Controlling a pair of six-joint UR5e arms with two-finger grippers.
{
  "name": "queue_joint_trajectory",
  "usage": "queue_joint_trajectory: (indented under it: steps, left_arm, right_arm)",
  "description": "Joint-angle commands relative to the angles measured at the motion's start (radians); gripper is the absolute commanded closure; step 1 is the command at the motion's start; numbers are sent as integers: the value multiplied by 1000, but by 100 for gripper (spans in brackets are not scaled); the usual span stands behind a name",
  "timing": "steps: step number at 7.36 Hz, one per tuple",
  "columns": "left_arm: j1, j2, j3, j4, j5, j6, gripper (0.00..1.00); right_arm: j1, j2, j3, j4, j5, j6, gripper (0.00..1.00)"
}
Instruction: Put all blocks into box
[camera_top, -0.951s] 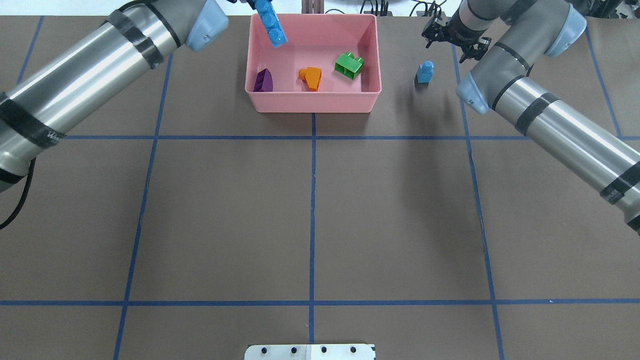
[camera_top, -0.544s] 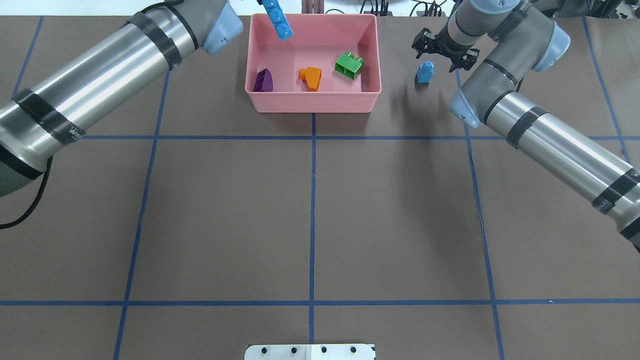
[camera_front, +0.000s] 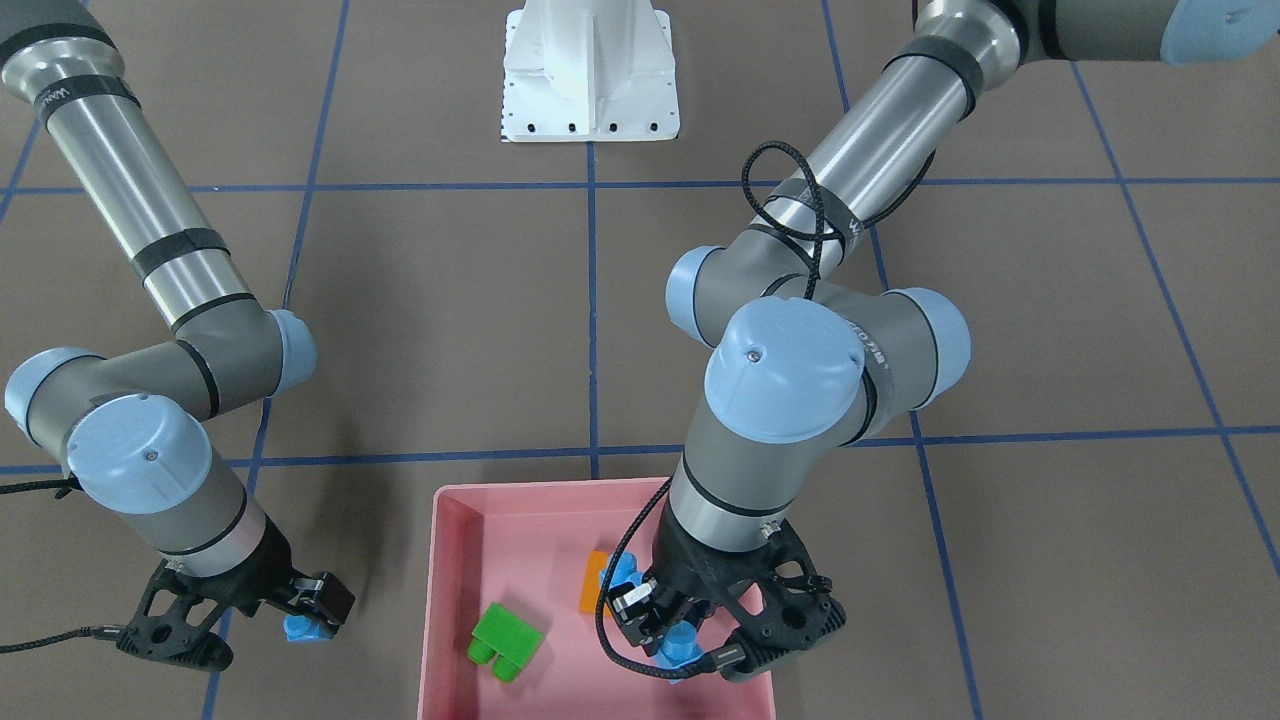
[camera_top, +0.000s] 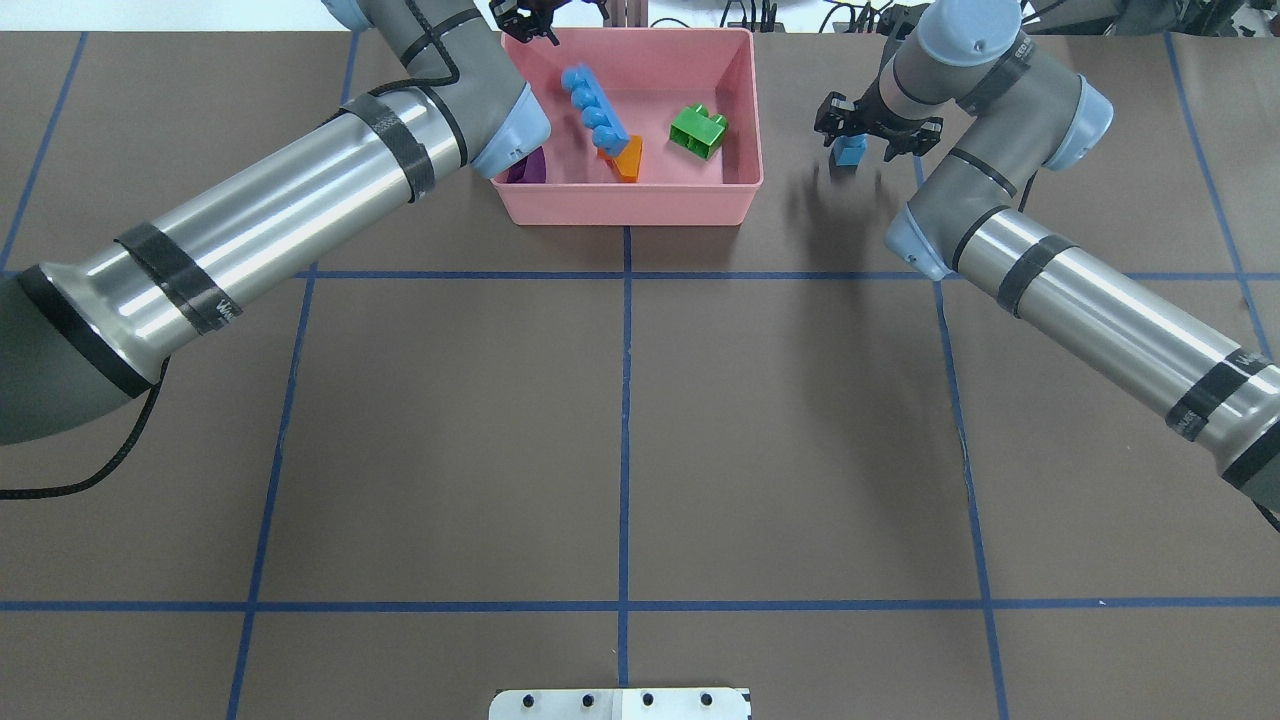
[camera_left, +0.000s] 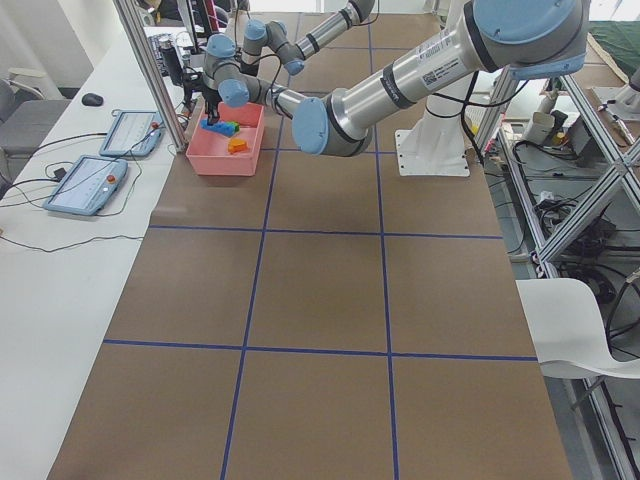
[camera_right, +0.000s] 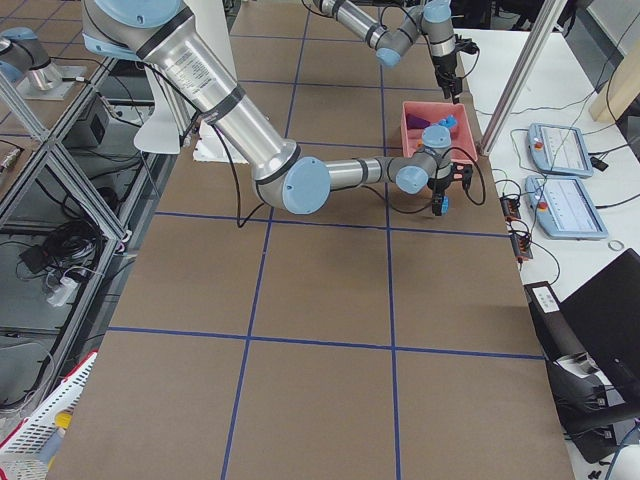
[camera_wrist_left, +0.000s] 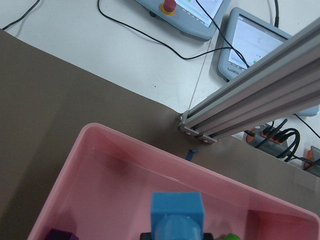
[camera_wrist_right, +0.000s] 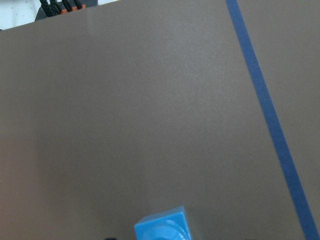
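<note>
Right of the box (camera_top: 625, 205), on the table (camera_top: 620, 420), the small blue brick (camera_top: 850, 150) sits beneath the right claw (camera_top: 878, 130), whose jaws are spread and empty. Centre over it, descend squarely, pinch the flat sides, lift clear of the wall. The left claw (camera_front: 700, 625) looks open over the box. The long blue brick (camera_top: 595, 105) is inside, leaning on the orange brick (camera_top: 628, 158).

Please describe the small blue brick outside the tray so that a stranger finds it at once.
Find the pink tray at the table's far edge. To its right, beneath the right gripper, stands a small light-blue brick. Unlike the long blue brick inside, it has one stud and sits outside the tray.
</note>
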Motion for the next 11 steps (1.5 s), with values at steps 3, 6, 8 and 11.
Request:
queue_joint_trajectory:
  steps: [3, 6, 8, 11]
  left_arm:
    - [-71, 14, -76, 11, -112, 29, 0]
    - [-170, 272, -300, 14, -313, 186, 0]
    - [-250, 391, -387, 14, -399, 290, 0]
    - [-382, 743, -623, 19, -450, 698, 0]
  right_arm:
    - [19, 64, -43, -4, 9, -7, 100]
    - [96, 287, -34, -245, 107, 22, 100]
    - [10, 346, -35, -256, 43, 135, 100]
    - [-39, 333, -5, -222, 12, 183, 0]
